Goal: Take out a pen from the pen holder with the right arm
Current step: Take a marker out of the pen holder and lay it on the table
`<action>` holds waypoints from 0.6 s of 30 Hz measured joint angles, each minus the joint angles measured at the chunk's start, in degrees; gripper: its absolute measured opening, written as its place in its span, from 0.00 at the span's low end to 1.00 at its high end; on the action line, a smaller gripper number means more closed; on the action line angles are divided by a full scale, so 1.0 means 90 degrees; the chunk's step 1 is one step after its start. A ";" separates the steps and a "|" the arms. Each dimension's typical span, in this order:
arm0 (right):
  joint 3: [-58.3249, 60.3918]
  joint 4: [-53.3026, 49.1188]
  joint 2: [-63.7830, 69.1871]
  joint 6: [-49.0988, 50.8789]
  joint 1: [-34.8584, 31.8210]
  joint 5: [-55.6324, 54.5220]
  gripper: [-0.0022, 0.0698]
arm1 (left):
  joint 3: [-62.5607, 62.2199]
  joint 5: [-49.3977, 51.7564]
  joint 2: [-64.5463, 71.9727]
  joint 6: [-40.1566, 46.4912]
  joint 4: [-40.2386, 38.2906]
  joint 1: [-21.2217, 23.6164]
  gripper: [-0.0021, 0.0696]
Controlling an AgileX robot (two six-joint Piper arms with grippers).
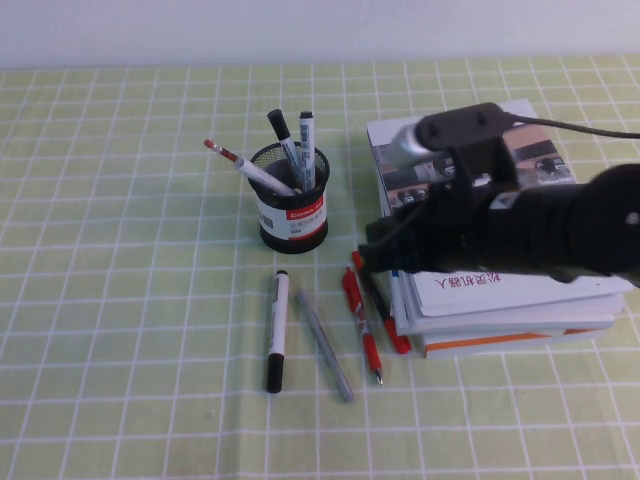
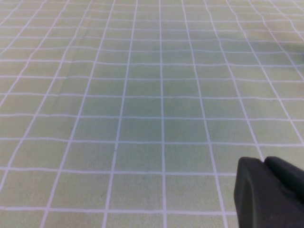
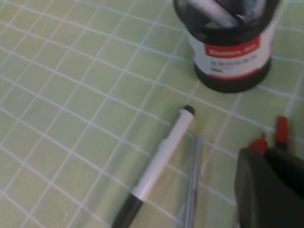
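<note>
Nearest: a white marker [image 1: 277, 330] with a black cap lies flat on the cloth, with a grey pen [image 1: 324, 345] just beside it on its right.
Holder: the pen holder [image 1: 293, 205], black mesh with a red-and-white label, stands upright behind those two pens and to the left of the books.
Inside the holder: three pens stand tilted. A red-capped pen [image 1: 240, 165] leans left over the rim, while a black-tipped marker [image 1: 283, 135] and a second marker [image 1: 307, 145] stand nearer upright.
Right of the grey pen: a red pen [image 1: 362, 325] lies flat. A second red pen [image 1: 395, 335] lies against the foot of the books, its far end just left of the gripper.
Right tool: the right gripper [image 1: 372, 262] hangs low near the far ends of the two red pens, between the holder and the books. Its jaws are together. Whether it touches the red pens is hard to tell.
Right arm: the right arm [image 1: 560, 225] reaches in from the right, across the top of the books.
Books: the stack of books [image 1: 500, 310] lies flat to the right of the holder.
Left tool: the left gripper [image 2: 263, 164] shows only as a dark edge in its wrist view, above bare checked cloth. I cannot tell whether it is apart or together.
Surface: a green checked cloth [image 1: 120, 300] covers the table.
</note>
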 joint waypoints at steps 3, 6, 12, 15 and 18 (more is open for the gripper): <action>-0.0621 -0.0024 0.0551 -0.0015 0.0121 -0.0010 0.04 | 0.0000 0.0000 0.0000 0.0000 0.0000 0.0000 0.02; -0.1185 -0.0042 0.0975 -0.0080 0.0134 -0.0110 0.13 | 0.0000 0.0000 0.0000 0.0000 0.0000 0.0000 0.02; -0.1847 -0.0285 0.1596 -0.0188 0.0134 -0.0892 0.45 | 0.0000 0.0000 0.0000 0.0000 0.0000 0.0000 0.02; -0.1983 -0.0478 0.1851 -0.0198 0.0134 -0.1570 0.52 | 0.0000 0.0000 0.0000 0.0000 0.0000 0.0000 0.02; -0.2073 -0.0589 0.2105 -0.0198 0.0134 -0.2264 0.55 | 0.0000 0.0000 0.0000 0.0000 0.0000 0.0000 0.02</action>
